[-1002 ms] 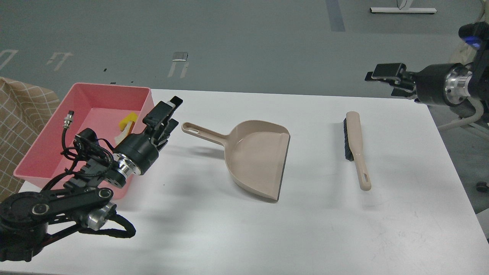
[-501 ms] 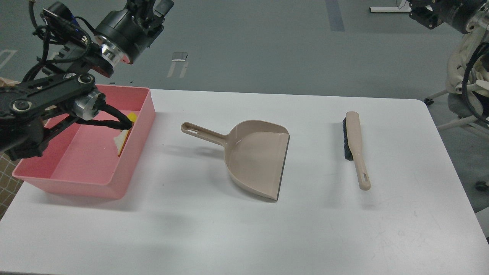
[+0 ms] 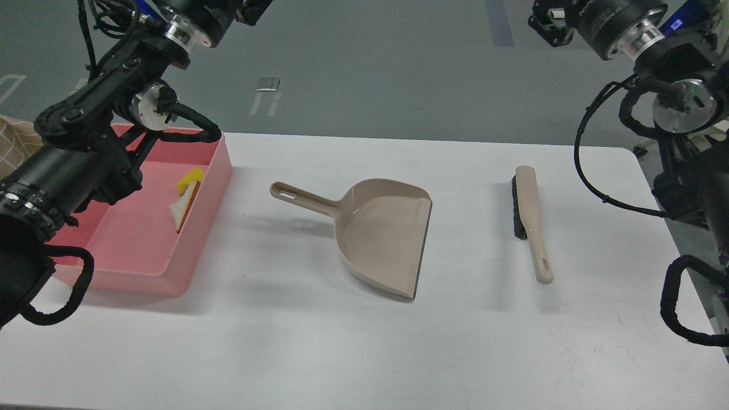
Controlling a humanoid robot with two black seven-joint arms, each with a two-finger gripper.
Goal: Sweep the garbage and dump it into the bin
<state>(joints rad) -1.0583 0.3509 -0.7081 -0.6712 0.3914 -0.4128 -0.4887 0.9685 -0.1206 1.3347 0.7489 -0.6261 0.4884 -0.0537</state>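
The pink bin [image 3: 171,267] stands at the table's left. Inside it, against the right wall, lie the yellow sponge [image 3: 189,181] and the white bread slice [image 3: 181,209]. The beige dustpan [image 3: 383,236] lies empty at the table's middle, handle pointing left. The beige brush [image 3: 531,219] lies to its right, handle toward me. My left gripper [image 3: 256,8] is raised high at the top left edge, mostly cut off. My right gripper [image 3: 544,20] is raised at the top right, mostly cut off. Neither holds anything that I can see.
The white table [image 3: 364,341] ends at a rounded far right corner. A checked beige cloth [image 3: 11,148] shows at the left edge behind the bin. Grey floor lies beyond the table. My arms' cables hang at both sides.
Both arms have risen from near the table to the top of the view. The left arm has lifted off the bin, which now shows the sponge and bread inside.
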